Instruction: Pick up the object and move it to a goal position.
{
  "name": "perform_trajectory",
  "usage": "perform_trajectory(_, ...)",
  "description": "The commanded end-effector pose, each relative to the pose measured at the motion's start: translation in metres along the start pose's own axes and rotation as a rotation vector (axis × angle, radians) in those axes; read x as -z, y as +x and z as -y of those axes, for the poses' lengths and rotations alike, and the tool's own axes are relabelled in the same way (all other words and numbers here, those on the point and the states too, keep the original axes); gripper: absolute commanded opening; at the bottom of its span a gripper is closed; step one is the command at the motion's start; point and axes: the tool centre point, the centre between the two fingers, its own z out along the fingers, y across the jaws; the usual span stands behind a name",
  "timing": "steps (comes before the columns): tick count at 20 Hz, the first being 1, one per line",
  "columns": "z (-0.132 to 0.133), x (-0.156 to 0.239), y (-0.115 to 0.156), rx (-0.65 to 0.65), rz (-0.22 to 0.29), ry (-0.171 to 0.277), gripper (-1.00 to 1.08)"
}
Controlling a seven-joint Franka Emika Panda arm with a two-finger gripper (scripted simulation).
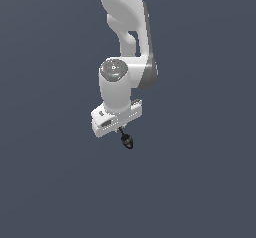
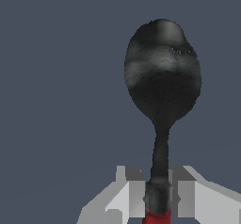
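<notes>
The exterior view is looking from well back and somewhat above at the arm [image 1: 125, 57] and gripper [image 1: 121, 128]. The wrist view is looking along the fingers [image 2: 129, 197], very close to the stick [image 2: 162, 86]. Both are sharing stick [image 1: 126, 140] and fingertips.

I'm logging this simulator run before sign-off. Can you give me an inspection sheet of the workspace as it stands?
Surface: plain dark grey-blue ground, bare where seen.
Job's thing: thin dark stick with rounded black bulb end and red handle, held at the handle end, bulb pointing away from the pincer.
Clutter: nothing seen.
Pincer: white pincer closed on the stick, one finger on each side of it.
Cables: nothing seen.
Surroundings: white robot arm; nothing else seen.
</notes>
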Motion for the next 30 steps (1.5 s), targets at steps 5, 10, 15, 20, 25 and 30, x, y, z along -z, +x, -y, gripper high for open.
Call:
perform_trajectory(5, -0.053, 0.059, -0.026, 0.001, -0.001, 0.001, -1.0)
perform_trajectory(10, -0.092, 0.102, -0.043, 0.001, -0.001, 0.001, -1.0)
perform_trajectory(15, -0.124, 0.136, -0.057, 0.001, 0.0, 0.0, -1.0)
perform_trajectory(20, -0.144, 0.157, -0.064, 0.0, 0.0, 0.0, -1.0)
perform_trajectory(25, -0.155, 0.167, -0.067, 0.0, 0.0, 0.0, -1.0)
perform_trajectory(30, -0.158, 0.17, -0.068, 0.0, 0.0, 0.0, -1.0)
